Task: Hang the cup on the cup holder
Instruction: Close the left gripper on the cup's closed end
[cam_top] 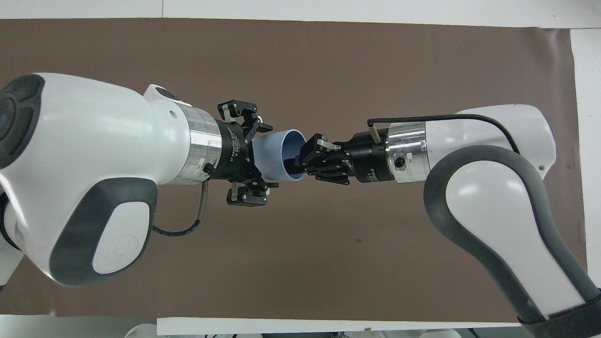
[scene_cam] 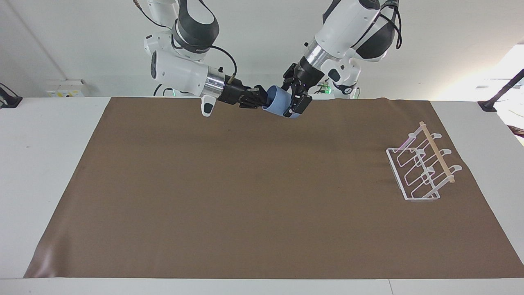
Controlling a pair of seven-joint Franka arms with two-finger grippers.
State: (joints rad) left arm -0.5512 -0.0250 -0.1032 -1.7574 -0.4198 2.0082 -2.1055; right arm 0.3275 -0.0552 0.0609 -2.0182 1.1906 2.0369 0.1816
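On the table (scene_cam: 53,123) you are seeing a brown mat (scene_cam: 245,196) covering most of the top, with the cup holder (scene_cam: 421,168) sitting toward the left arm's end, well apart from the arms. Above the middle of the mat, the right gripper (cam_top: 300,157) is clenching the rim of the cup (cam_top: 274,155), holding it sideways so its rounded base is facing the other arm. The left gripper (cam_top: 263,159) is straddling that base with fingers spread, probably not yet touching it, likely taking it over because the holder sits at its end.
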